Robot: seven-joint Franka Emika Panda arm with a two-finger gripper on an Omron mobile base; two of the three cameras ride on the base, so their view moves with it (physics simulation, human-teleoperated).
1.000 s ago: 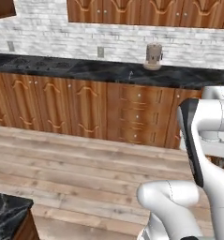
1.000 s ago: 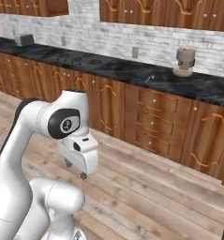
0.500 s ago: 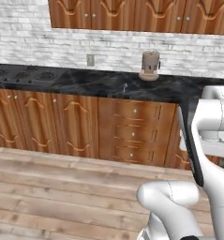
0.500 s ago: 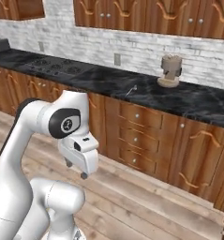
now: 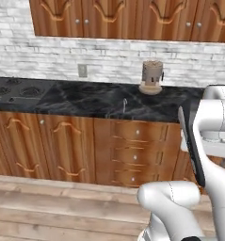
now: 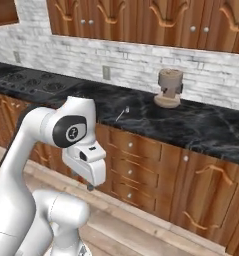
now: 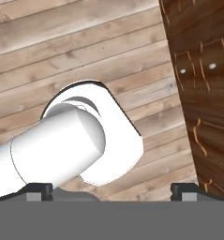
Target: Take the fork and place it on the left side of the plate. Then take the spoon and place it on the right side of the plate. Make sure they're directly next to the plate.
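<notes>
Thin silver metal utensil (image 6: 122, 114) is lying on the black marble counter (image 6: 201, 125), left of a brown wooden grinder-like jar (image 6: 169, 88), fork or spoon cannot be told, two-finger gripper (image 7: 112, 188) is being pointed down over the wooden plank floor (image 7: 48, 42), fingertips (image 7: 184, 188) held wide apart, nothing between them.

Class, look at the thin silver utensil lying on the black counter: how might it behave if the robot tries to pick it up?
The silver utensil looks thin and flat on the black counter, so probably light, stiff and hard to get under. Its shiny metal look suggests it may slip.
</notes>
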